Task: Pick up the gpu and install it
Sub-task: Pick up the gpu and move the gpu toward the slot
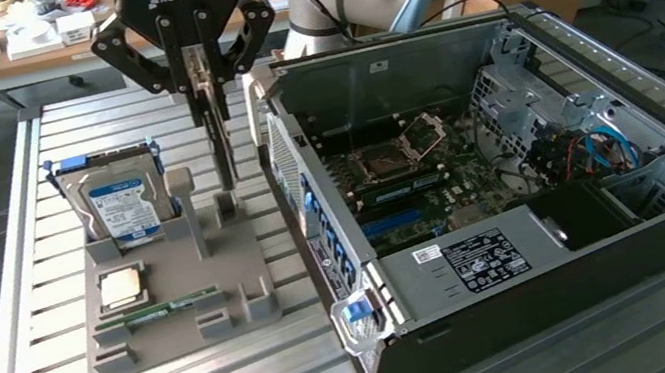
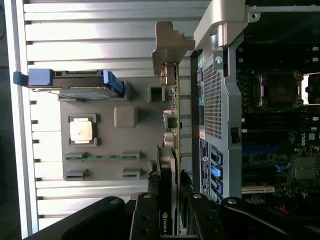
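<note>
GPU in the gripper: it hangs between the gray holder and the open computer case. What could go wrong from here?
1. The gripper pinches the gpu only at its upper end, so the long card hanging below could swing or slip.
2. Its lower edge is well above the posts of the gray holder; a sideways move made too low might snag them and drag the holder.
3. The card's metal bracket sits right beside the computer case and could strike its edge.

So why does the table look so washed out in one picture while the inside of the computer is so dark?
Wrist view: the slatted metal table glares almost white beside the grey tray, while the open computer case sits in deep shadow. Exterior view: softer, even light; the table shines only mildly and the motherboard is plainly lit.
</note>
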### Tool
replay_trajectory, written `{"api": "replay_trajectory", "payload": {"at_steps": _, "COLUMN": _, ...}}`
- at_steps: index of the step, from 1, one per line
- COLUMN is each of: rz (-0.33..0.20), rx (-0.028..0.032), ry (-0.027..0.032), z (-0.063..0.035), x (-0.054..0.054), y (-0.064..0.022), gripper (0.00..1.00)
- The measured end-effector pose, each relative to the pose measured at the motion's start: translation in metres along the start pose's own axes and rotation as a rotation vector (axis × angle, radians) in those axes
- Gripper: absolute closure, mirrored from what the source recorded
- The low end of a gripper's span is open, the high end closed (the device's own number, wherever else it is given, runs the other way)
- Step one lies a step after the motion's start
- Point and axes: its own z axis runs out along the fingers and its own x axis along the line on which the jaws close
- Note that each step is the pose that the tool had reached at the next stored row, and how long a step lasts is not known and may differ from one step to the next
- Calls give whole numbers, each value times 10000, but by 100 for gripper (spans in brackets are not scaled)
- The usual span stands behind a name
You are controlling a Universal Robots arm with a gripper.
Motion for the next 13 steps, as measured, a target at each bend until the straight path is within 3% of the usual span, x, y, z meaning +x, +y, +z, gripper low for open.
{"api": "replay_trajectory", "payload": {"at_steps": 13, "rz": 1, "rx": -1, "ry": -1, "z": 3, "x": -109, "y": 7, "gripper": 73}}
